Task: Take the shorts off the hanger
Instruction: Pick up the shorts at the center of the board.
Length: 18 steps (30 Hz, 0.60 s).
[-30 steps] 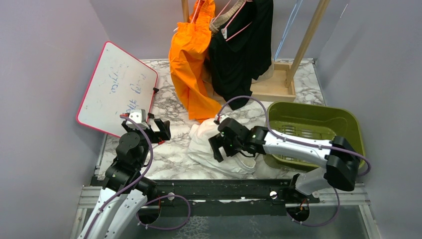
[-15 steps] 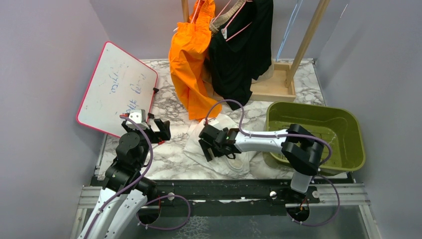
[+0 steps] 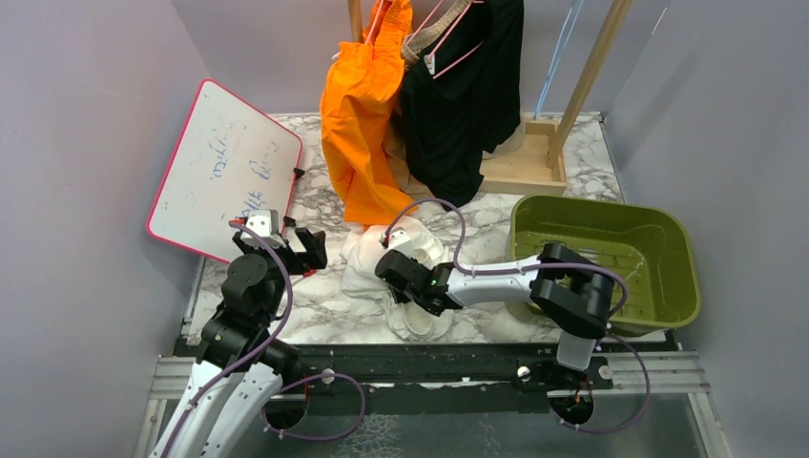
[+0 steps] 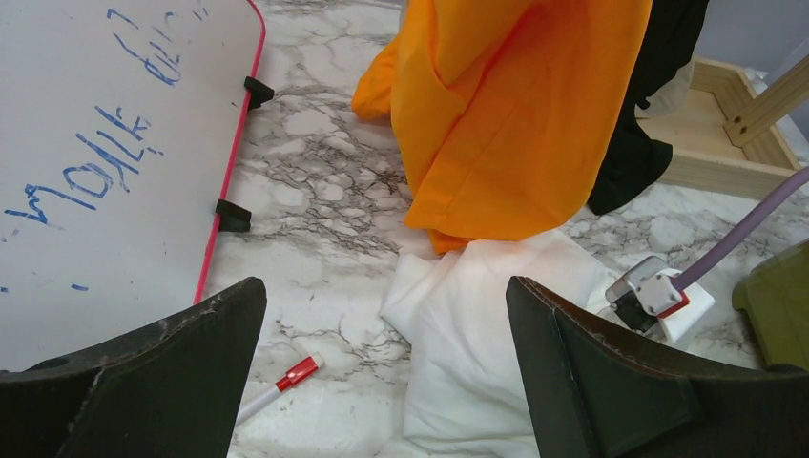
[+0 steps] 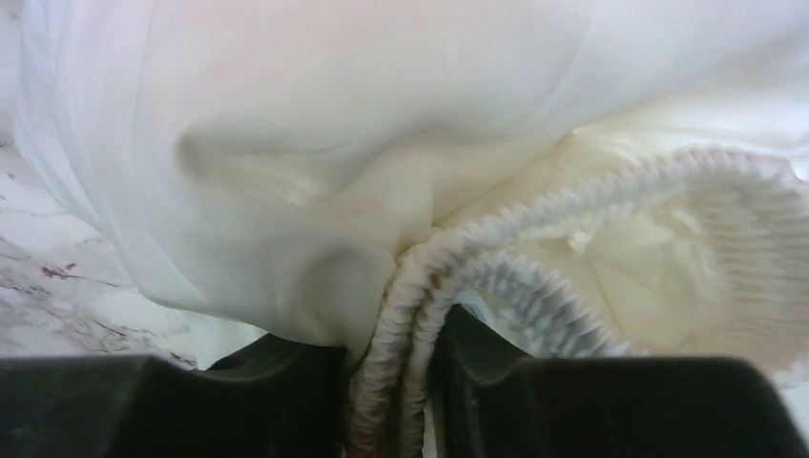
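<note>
Right wrist view: my right pincer (image 5: 391, 410) is closed on the white shorts (image 5: 382, 143). Their gathered elastic waist is folded double and pinched between my two dark fingers (image 5: 172, 405), with the rest of the cloth bunched just ahead of them. In the top external view my right arm (image 3: 491, 277) rises from its base at the near edge and bends sharply at the elbow beside the green tub (image 3: 668, 277). From there the forearm stretches low and leftward across the marble bench (image 3: 315, 310), with the wrist down on the crumpled white pile. That pile lies on the bench between my two pincers, left of the tub and just in front of the hem of the orange shorts (image 3: 358, 143). The orange pair hangs at the back from the wooden rack (image 3: 520, 167), touching the black shorts (image 3: 463, 114) to its right, which hang from a pink hanger (image 3: 448, 57). A strip of the tan shorts (image 3: 399, 160) shows between them. My left arm (image 3: 243, 305) stands folded upward from its base. It holds my left pincer (image 3: 298, 246) above the bench beside the lower edge of the tilted whiteboard (image 3: 224, 167), with its jaws spread wide and nothing between them. In the left wrist view those fingers sit far apart at the bottom corners. Beyond them the orange hem comes down to the edge of the white cloth, and a red marker (image 4: 281, 382) lies on the marble near the whiteboard.
</note>
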Each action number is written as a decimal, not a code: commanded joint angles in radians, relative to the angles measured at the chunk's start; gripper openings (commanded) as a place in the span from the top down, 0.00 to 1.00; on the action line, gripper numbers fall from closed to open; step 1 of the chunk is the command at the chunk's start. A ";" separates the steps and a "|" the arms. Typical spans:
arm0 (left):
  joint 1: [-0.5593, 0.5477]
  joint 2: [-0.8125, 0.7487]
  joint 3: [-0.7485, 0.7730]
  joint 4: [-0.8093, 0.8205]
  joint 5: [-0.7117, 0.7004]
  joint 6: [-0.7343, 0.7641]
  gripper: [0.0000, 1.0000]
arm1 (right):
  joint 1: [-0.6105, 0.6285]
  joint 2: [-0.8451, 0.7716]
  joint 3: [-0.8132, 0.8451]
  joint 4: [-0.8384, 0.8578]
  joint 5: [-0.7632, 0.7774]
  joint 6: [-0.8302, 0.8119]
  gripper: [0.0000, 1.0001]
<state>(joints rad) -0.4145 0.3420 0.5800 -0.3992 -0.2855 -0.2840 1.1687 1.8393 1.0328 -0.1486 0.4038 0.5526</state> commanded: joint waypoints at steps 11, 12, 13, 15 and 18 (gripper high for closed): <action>0.002 -0.009 0.022 0.004 -0.011 -0.003 0.01 | 0.007 -0.427 -0.190 -0.048 -0.131 -0.129 0.99; 0.003 -0.009 0.021 0.003 -0.011 -0.003 0.01 | 0.007 -0.492 -0.208 -0.036 -0.136 -0.134 0.99; 0.003 -0.010 0.021 0.003 -0.011 -0.004 0.01 | 0.007 -0.550 -0.225 -0.024 -0.139 -0.143 0.99; 0.003 -0.011 0.021 0.004 -0.011 -0.004 0.01 | 0.008 -0.649 -0.236 -0.039 -0.130 -0.153 0.99; 0.002 -0.012 0.021 0.004 -0.009 -0.004 0.01 | 0.008 -0.780 -0.229 -0.101 -0.076 -0.142 0.99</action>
<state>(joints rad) -0.4145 0.3420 0.5797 -0.3992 -0.2855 -0.2840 1.1706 1.1885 0.8021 -0.2066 0.2932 0.4259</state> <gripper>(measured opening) 0.990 0.093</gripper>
